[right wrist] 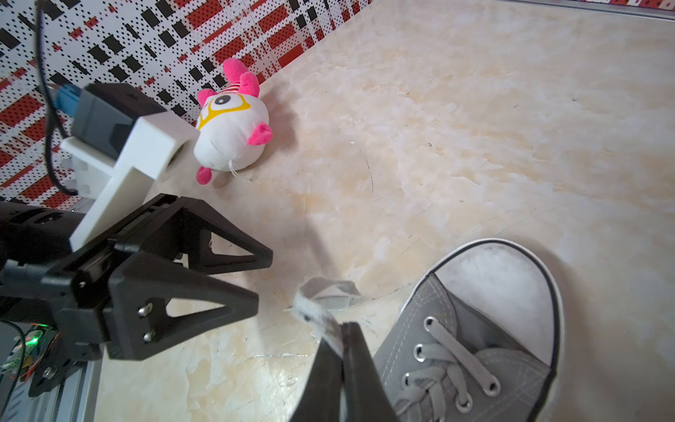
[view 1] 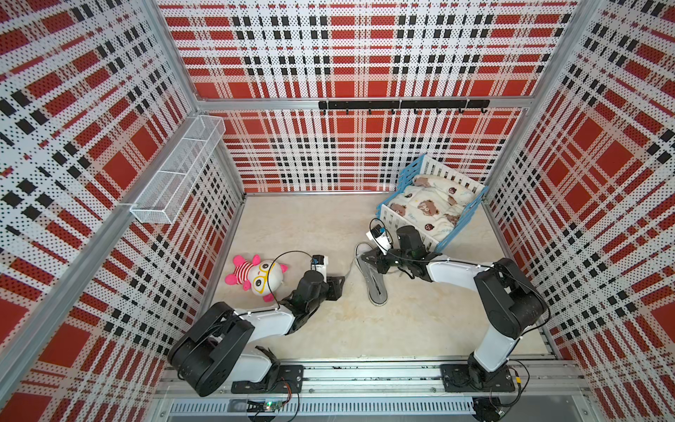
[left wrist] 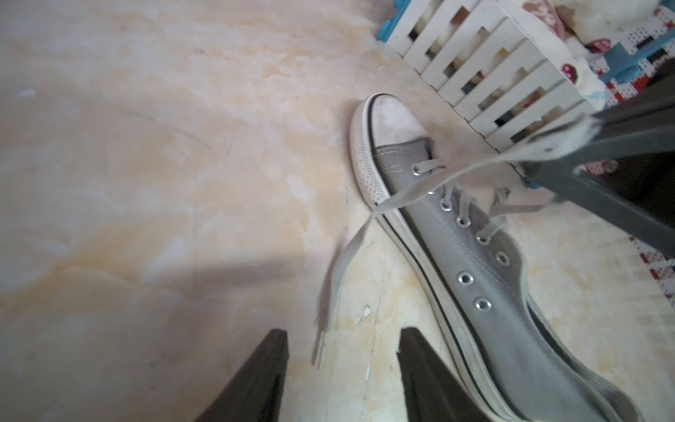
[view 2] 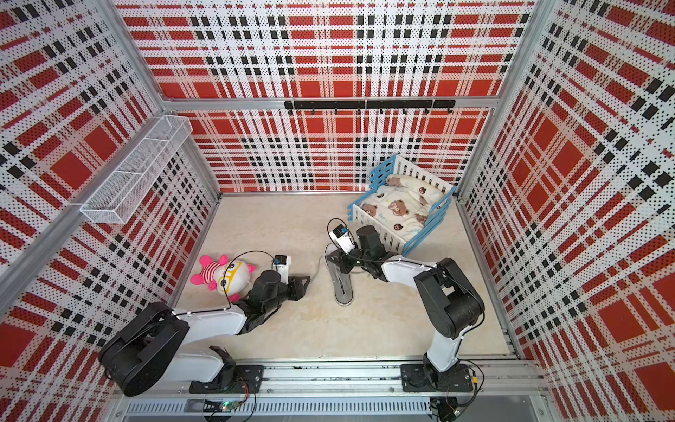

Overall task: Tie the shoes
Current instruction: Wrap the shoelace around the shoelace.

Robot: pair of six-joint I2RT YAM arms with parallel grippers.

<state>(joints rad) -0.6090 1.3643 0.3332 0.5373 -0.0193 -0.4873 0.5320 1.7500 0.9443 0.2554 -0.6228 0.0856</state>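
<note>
A grey low-top shoe (view 1: 376, 281) with a white toe cap lies on the floor in both top views, toe toward the back wall. My right gripper (right wrist: 345, 329) is shut on one pale lace (right wrist: 314, 310) beside the toe end of the shoe (right wrist: 493, 329). That lace (left wrist: 350, 252) runs from the right gripper across the shoe (left wrist: 456, 237) down to the floor. Its tip rests just ahead of my left gripper (left wrist: 343, 339), which is open and holds nothing. The left gripper (view 1: 338, 285) sits low, left of the shoe.
A pink-striped plush toy (view 1: 259, 277) lies left of the left arm. A blue and white toy crib (view 1: 471, 193) with bedding stands at the back right, close behind the right wrist. A wire basket (view 1: 179, 171) hangs on the left wall.
</note>
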